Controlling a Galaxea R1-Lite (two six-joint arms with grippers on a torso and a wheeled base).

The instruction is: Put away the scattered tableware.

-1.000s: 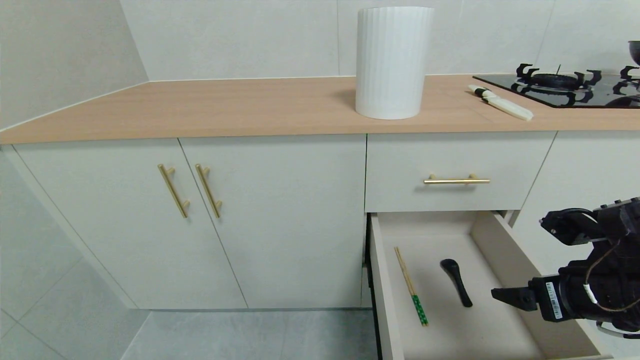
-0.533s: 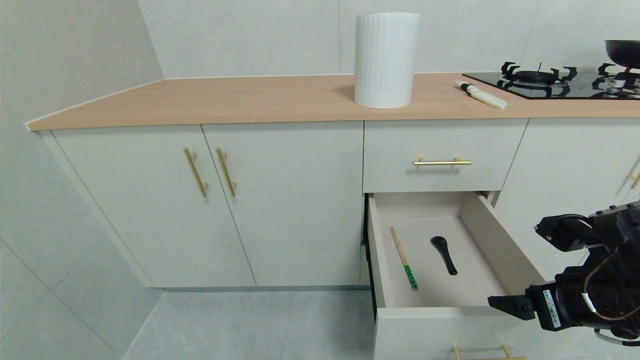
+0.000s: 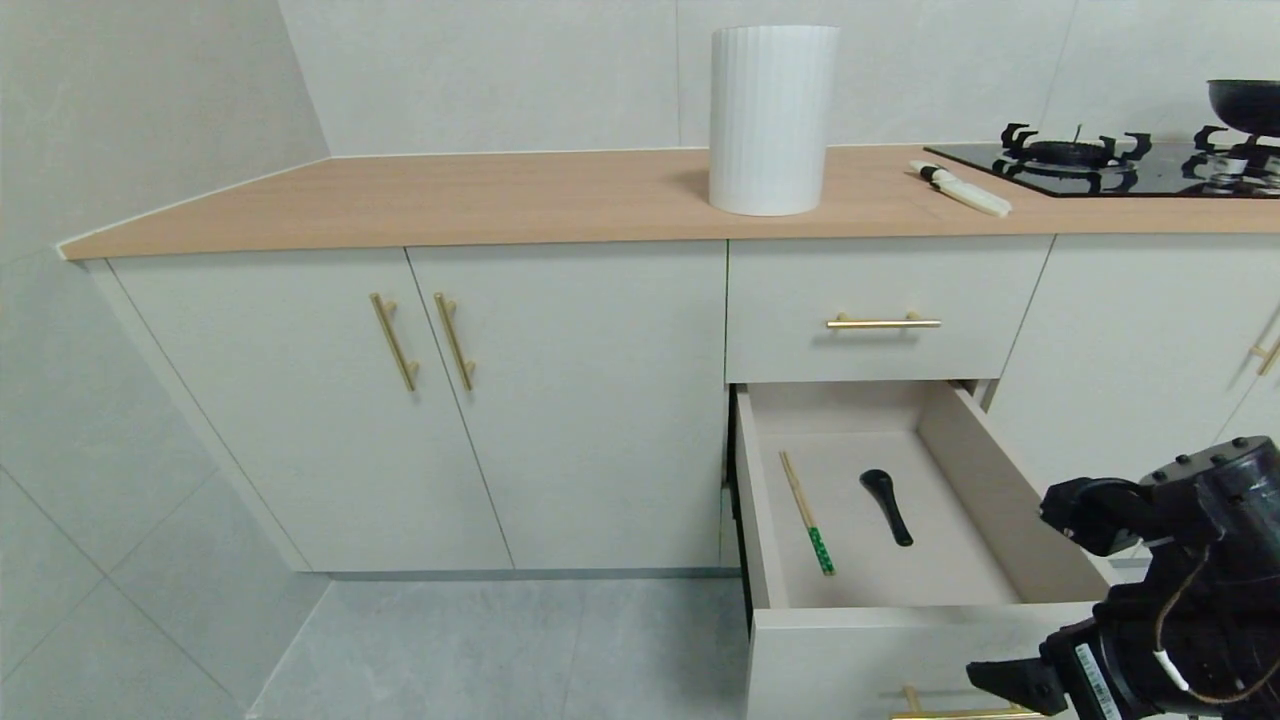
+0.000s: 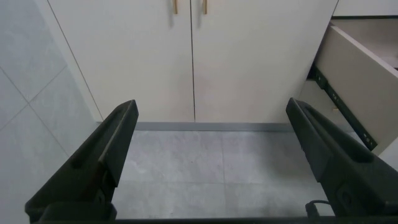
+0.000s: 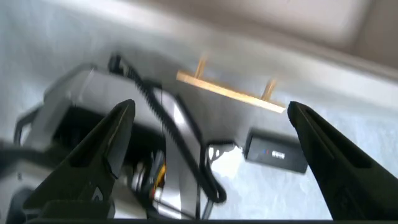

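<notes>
The lower drawer (image 3: 1008, 505) stands pulled out. Inside it lie a pair of wooden chopsticks with green ends (image 3: 806, 513) and a black spoon (image 3: 886, 505). My right gripper (image 3: 1025, 590) hangs open and empty at the drawer's front right corner, its lower finger near the gold handle (image 3: 958, 712) on the drawer front. In the right wrist view that gripper (image 5: 214, 155) is spread wide, with the gold handle (image 5: 230, 92) beyond it. My left gripper (image 4: 211, 162) is open and empty, low over the floor before the cabinet doors (image 4: 186, 50).
On the wooden counter (image 3: 450, 195) stand a tall white ribbed cylinder (image 3: 768, 120) and a white-handled knife (image 3: 960, 188) beside the gas stove (image 3: 1100, 165). A shut drawer with a gold handle (image 3: 883, 322) sits above the open one. The open drawer's side (image 4: 357, 68) juts out over grey floor tiles (image 3: 450, 650).
The head camera pulled back from the cabinet early on, so the whole picture shifted. Since half a second ago my right gripper has moved at about the same height to the drawer front.
</notes>
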